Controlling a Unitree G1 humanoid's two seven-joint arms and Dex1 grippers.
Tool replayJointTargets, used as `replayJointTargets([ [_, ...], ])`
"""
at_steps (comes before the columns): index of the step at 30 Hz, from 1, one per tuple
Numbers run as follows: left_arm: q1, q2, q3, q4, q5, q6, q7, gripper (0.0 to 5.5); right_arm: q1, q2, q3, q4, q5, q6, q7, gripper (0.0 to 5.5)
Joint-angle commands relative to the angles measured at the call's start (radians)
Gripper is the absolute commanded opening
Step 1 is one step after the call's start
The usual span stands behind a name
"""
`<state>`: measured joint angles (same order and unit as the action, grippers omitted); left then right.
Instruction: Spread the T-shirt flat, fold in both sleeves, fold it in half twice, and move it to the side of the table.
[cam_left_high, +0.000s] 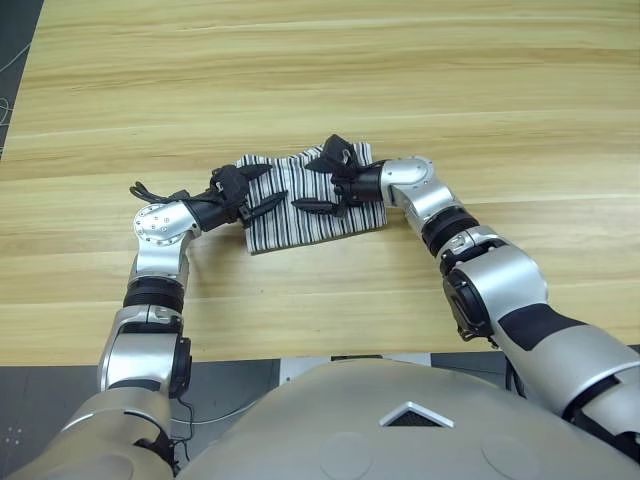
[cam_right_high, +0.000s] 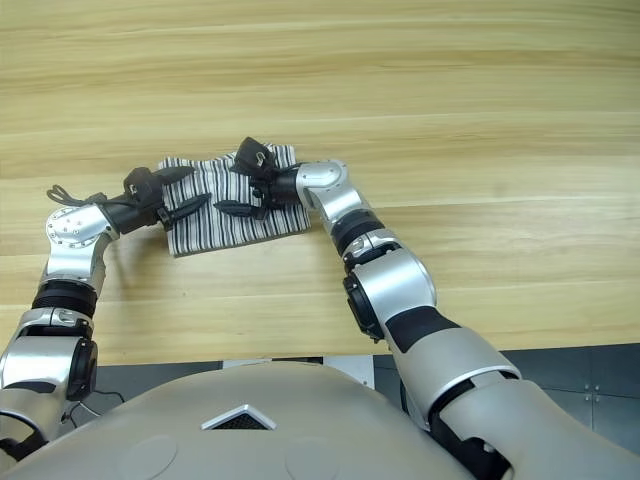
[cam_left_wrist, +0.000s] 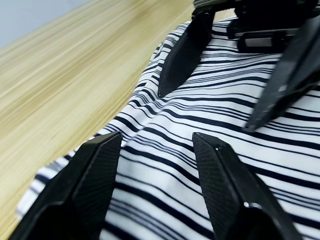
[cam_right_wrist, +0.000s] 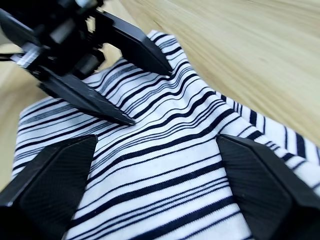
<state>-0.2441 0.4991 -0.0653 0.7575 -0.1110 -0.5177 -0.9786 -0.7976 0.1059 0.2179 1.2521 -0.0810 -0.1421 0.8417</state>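
The T-shirt (cam_left_high: 300, 226) lay folded into a small striped rectangle on the wooden table (cam_left_high: 300, 70). The left gripper (cam_left_high: 268, 188) and right gripper (cam_left_high: 322, 178) faced each other over it, both with jaws spread apart.

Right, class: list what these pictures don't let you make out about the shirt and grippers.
Number of folds: eye views; the shirt's top layer covers the rest.
Shirt's middle: eye views; left gripper and right gripper hang over it.
Shirt's outline: wrist views; cut off by edges and by the fingers.
Whether the fingers touch cloth: eye views, too small.
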Motion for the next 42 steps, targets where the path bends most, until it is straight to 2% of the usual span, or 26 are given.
replayJointTargets([
  [1,-0.009,0.008,0.048,-0.082,-0.084,0.065,-0.039,2.63,0.04,-0.039,0.018,0.082,-0.072,0.111,-0.136,4.4],
  [8,-0.121,-0.037,0.285,-0.324,-0.464,0.465,0.066,2.63,0.043,-0.153,-0.003,0.103,-0.104,0.134,-0.321,4.4],
  [10,-0.114,-0.046,0.297,-0.369,-0.464,0.484,0.103,2.63,0.027,-0.245,-0.076,0.109,-0.061,0.162,-0.434,4.4],
  [16,-0.087,-0.065,0.307,-0.426,-0.435,0.489,0.154,2.63,0.077,-0.513,-0.397,0.118,0.138,0.183,-0.753,4.4],
  [18,-0.082,-0.068,0.304,-0.434,-0.412,0.471,0.17,2.63,0.112,-0.563,-0.472,0.117,0.178,0.173,-0.814,4.4],
  [23,-0.052,-0.093,0.277,-0.482,-0.324,0.435,0.241,2.63,0.176,-0.591,-0.557,0.104,0.208,0.133,-0.888,4.4],
  [27,-0.007,-0.12,0.226,-0.52,-0.206,0.393,0.328,2.63,0.159,-0.561,-0.571,0.061,0.214,0.0,-0.834,4.4],
  [30,0.031,-0.142,0.218,-0.567,-0.184,0.354,0.356,2.63,0.146,-0.523,-0.567,-0.07,0.225,-0.301,-0.756,4.4],
  [33,0.057,-0.159,0.221,-0.633,-0.171,0.351,0.401,2.63,0.209,-0.468,-0.559,-0.313,0.255,-0.482,-0.714,4.4],
  [35,0.09,-0.178,0.217,-0.699,-0.158,0.365,0.453,2.63,0.304,-0.425,-0.53,-0.551,0.292,-0.503,-0.669,4.4],
  [38,0.198,-0.223,0.183,-0.801,-0.084,0.35,0.54,2.63,0.564,-0.39,-0.393,-0.939,0.394,-0.432,-0.493,4.4],
  [42,0.392,-0.329,0.122,-0.914,-0.035,0.367,0.647,2.63,0.87,-0.353,-0.299,-1.19,0.443,-0.395,-0.421,4.4],
])
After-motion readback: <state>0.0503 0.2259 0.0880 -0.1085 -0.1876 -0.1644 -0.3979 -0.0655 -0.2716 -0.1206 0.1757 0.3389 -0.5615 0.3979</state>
